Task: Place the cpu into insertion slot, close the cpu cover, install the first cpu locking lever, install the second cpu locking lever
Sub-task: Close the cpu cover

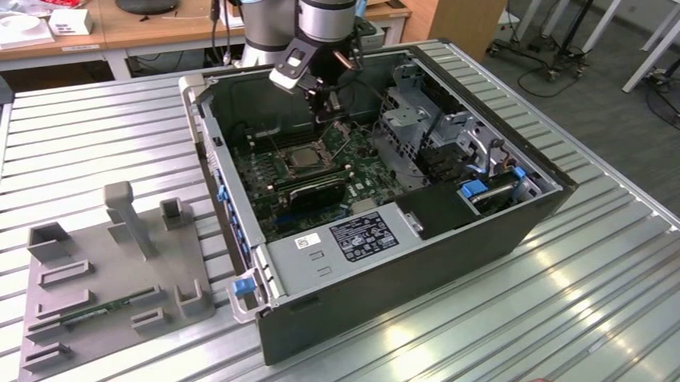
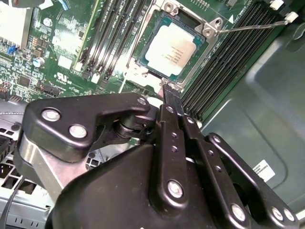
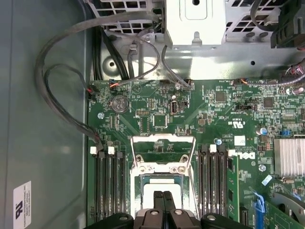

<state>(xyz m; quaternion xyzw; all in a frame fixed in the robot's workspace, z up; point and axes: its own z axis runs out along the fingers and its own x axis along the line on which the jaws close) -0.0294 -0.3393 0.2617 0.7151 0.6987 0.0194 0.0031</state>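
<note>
The cpu (image 2: 171, 47), a pale silvery square, lies flat in the insertion slot (image 2: 193, 71) on the green motherboard inside the open computer case (image 1: 425, 231). The cpu cover (image 3: 162, 139), a silvery frame with a square cut-out, stands swung open behind the slot. A thin metal locking lever (image 2: 252, 26) sticks out to one side, unlatched. My gripper (image 2: 167, 90) is shut with nothing between its fingers. Its tips hover just over the near edge of the cpu (image 3: 151, 193). In the exterior view the gripper (image 1: 324, 103) hangs above the socket (image 1: 302, 159).
Long black memory slots (image 3: 108, 186) flank the socket on both sides. Grey cables (image 3: 62, 95) loop along the case wall. A metal drive cage (image 1: 409, 119) rises beside the board, and a finned heatsink (image 3: 290, 155) sits nearby. A grey fixture tray (image 1: 107, 278) lies at the exterior view's left.
</note>
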